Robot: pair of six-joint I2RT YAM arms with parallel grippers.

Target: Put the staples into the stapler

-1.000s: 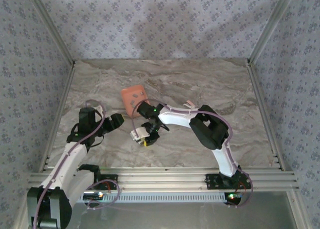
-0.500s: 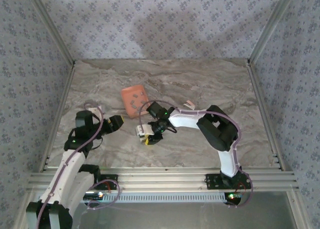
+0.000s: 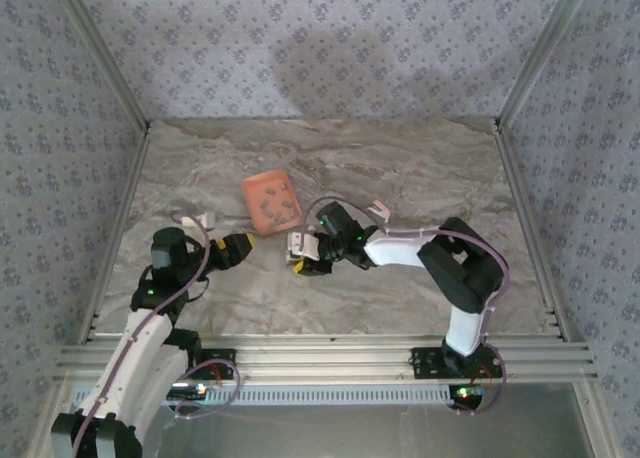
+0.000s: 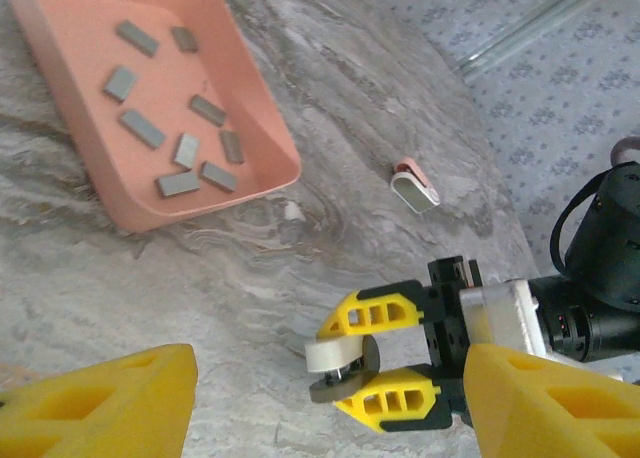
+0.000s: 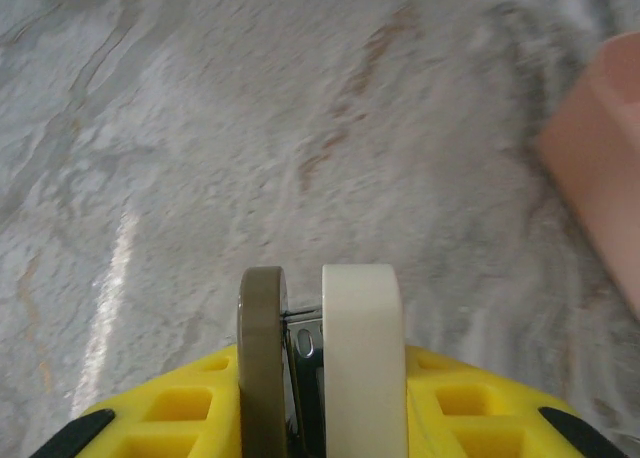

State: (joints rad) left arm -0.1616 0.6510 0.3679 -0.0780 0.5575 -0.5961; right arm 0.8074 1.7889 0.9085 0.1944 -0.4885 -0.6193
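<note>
Since the earlier frame, the right end effector (image 3: pixel 303 256) has been shifted forward, the stapler (image 5: pixel 320 358) pinched in it near the tray (image 4: pixel 270 178). The left end effector (image 3: pixel 240 246) is held spread and empty. The staples (image 4: pixel 141 128) lie in the tray; a fine pinch on one strip is judged next.

Standing here, I can't make out any writing, label, brand mark or number on anything. The nearest thing to a sign is the blue-grey wallpaper (image 3: pixel 320 48) around the table, and that is a repeating print of small flowers, not letters.
</note>
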